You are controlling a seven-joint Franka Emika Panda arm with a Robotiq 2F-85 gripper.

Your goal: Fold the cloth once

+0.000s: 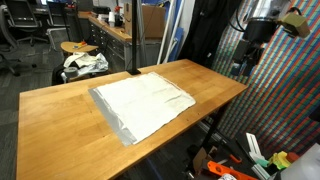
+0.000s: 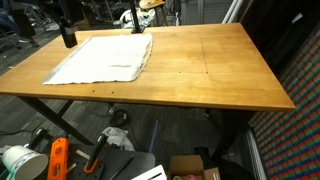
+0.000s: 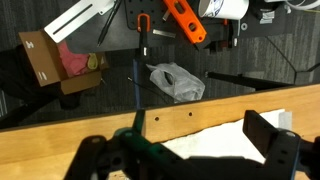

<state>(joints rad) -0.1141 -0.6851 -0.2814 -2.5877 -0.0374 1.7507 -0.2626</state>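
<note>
Jaws apart, cloth (image 1: 143,103) flat, off-white, grey-edged

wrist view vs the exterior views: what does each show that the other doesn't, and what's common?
Wrist view only: the tool close up, open wide above the table's near edge.

Exterior views only: the whole cloth spread flat, the full table, and a fabric bundle beyond it.

Shared: part of the cloth by the table edge, plus the floor clutter: cardboard box, orange item and plastic bag.
</note>
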